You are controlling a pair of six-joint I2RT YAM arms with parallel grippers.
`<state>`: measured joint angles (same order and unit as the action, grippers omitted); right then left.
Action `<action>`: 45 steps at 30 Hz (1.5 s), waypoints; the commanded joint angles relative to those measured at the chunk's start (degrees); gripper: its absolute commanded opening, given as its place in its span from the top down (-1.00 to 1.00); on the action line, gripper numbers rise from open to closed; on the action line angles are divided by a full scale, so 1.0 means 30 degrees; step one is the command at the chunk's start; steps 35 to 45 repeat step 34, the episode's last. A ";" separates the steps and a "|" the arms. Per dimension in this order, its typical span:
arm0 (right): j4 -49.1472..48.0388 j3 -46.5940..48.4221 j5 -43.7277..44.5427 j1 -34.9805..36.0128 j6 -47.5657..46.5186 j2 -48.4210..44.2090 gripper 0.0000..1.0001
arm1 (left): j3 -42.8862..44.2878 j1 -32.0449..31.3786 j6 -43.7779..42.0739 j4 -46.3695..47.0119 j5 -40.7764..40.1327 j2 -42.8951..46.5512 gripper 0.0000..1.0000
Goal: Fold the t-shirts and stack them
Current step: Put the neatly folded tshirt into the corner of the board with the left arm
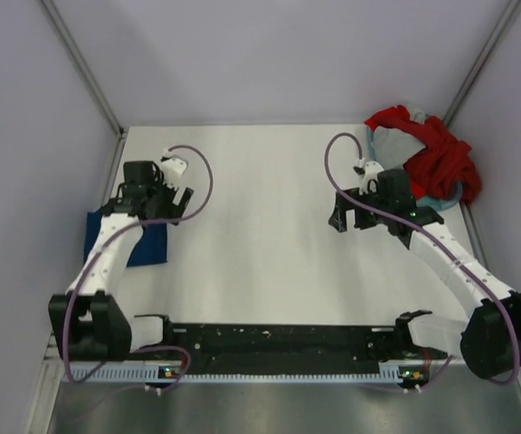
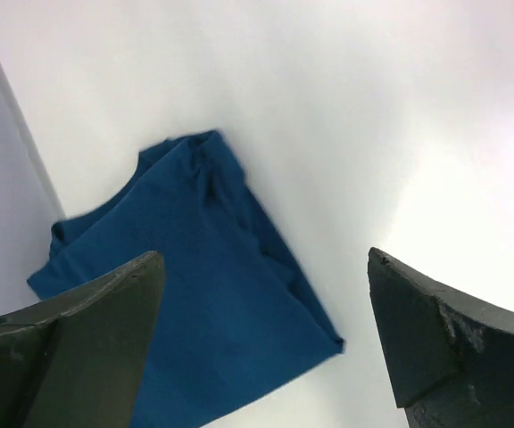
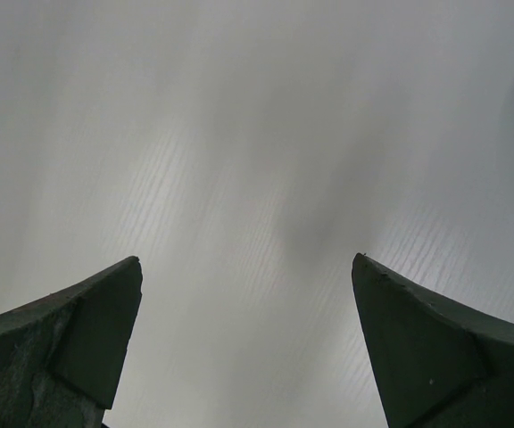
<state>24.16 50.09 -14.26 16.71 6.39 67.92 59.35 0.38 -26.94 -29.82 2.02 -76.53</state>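
Note:
A navy blue t-shirt [image 1: 145, 244] lies folded at the table's left edge, partly under my left arm; its print is hidden. In the left wrist view the navy t-shirt [image 2: 194, 285] lies flat below the fingers. My left gripper [image 1: 177, 201] hangs above and just right of it, open and empty [image 2: 264, 267]. A red t-shirt [image 1: 437, 154] and a grey t-shirt [image 1: 396, 140] lie crumpled in a heap at the back right. My right gripper [image 1: 340, 217] is left of that heap, open and empty [image 3: 246, 267] over bare table.
The heap sits in a light blue basket [image 1: 449, 194], only its rim showing, in the back right corner. Grey walls with metal rails close in the table [image 1: 260, 235] on the left, back and right. The arm bases stand at the near edge.

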 commanded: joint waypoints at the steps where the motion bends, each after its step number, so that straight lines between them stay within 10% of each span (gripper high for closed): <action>1: -0.2774 -0.1368 -0.0198 -0.0062 0.0738 -0.1777 -0.97 | -0.2988 -0.1064 -0.0949 -0.0547 0.5031 0.4758 -0.97; 10: -1.1124 -1.0386 0.3311 -0.0062 0.2116 -0.7605 -0.97 | -1.3418 -0.1153 0.2409 0.9372 0.4689 1.1562 -0.97; 16: -1.0955 -1.1333 0.4666 -0.0150 0.2058 -0.9866 -0.97 | -1.5738 -0.1182 0.2624 1.2252 0.5648 1.2094 -0.97; 45: -1.1043 -1.1158 0.4431 -0.0179 0.1912 -0.9398 -0.97 | -1.5216 -0.1182 0.2621 1.1995 0.5507 1.0774 -0.97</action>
